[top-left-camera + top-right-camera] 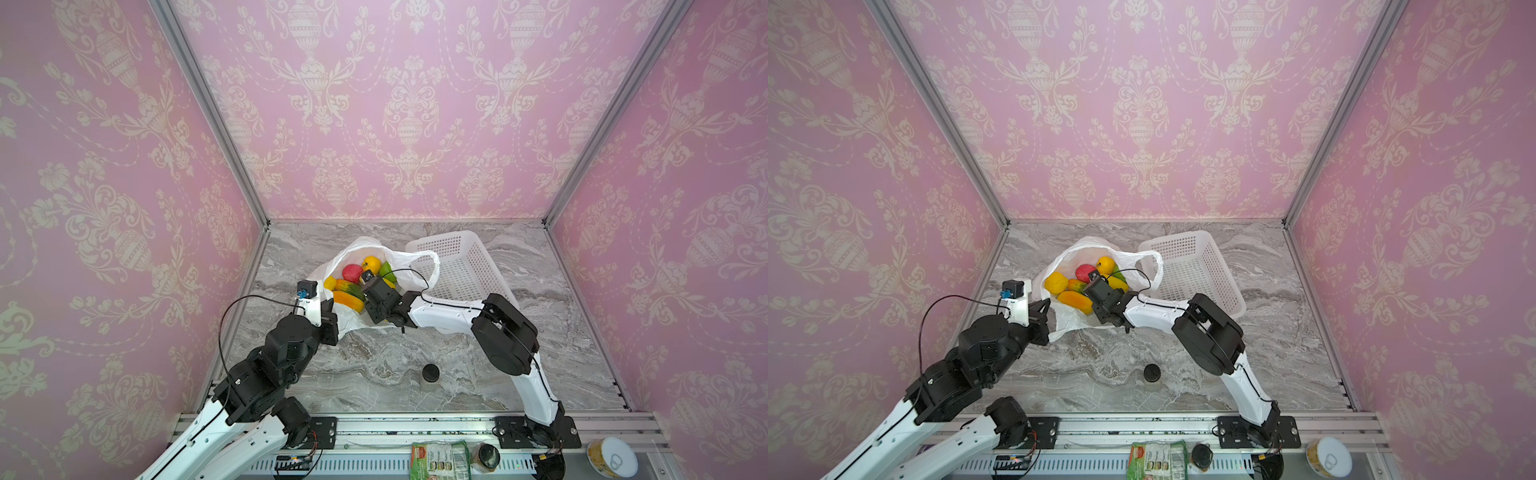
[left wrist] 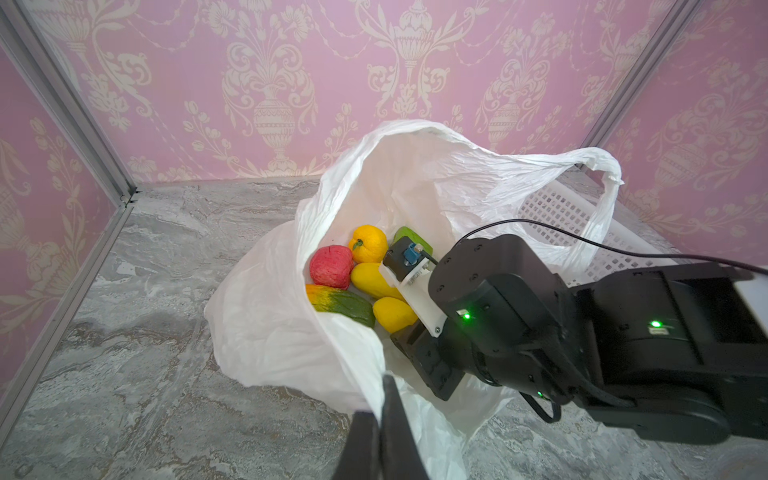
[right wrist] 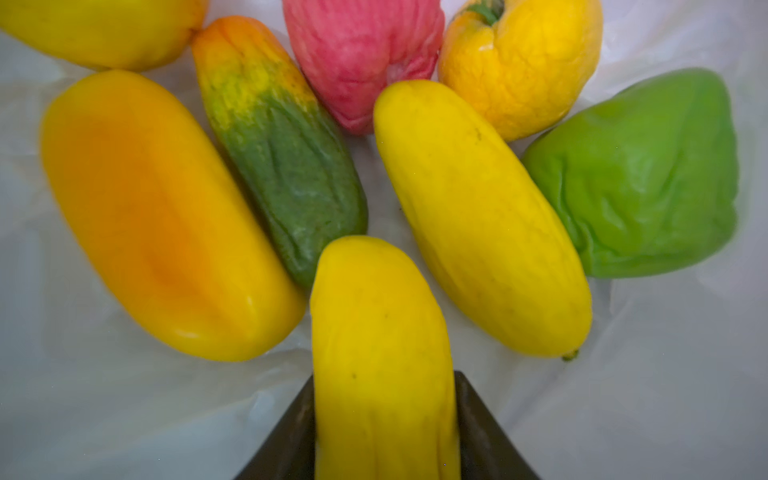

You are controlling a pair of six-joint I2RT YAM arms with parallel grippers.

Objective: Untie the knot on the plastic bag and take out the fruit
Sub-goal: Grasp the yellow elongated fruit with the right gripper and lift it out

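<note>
Closing on a long yellow fruit point(image 3: 380, 332), the right end effector point(image 3: 384, 374) reached down into the open plastic bag point(image 1: 359, 246), its two dark fingers on either side of that piece. Around it, on the bag's white floor, lay the rest of the fruit point(image 1: 353, 282): a second long yellow piece point(image 3: 478, 216) just beside it, a green-and-orange piece point(image 3: 282, 158) and a broad orange-yellow piece point(image 3: 158, 216) on the other side, a lumpy green piece point(image 3: 648, 178), a pink-red piece point(image 3: 361, 54) and a rounder yellow one with a green stem point(image 3: 523, 62) farther in.

The left end effector point(image 2: 376, 395) was pinched tight on the bag's near rim, holding the mouth up and wide. One handle loop point(image 2: 606, 199) hung free toward the white basket point(image 1: 494, 274), which stood just beside the bag on the right. Both sat toward the back of the grey marbled worktop point(image 1: 561, 332). A small dark-lidded jar point(image 1: 430, 376) stood near the front edge, well apart from the bag.
</note>
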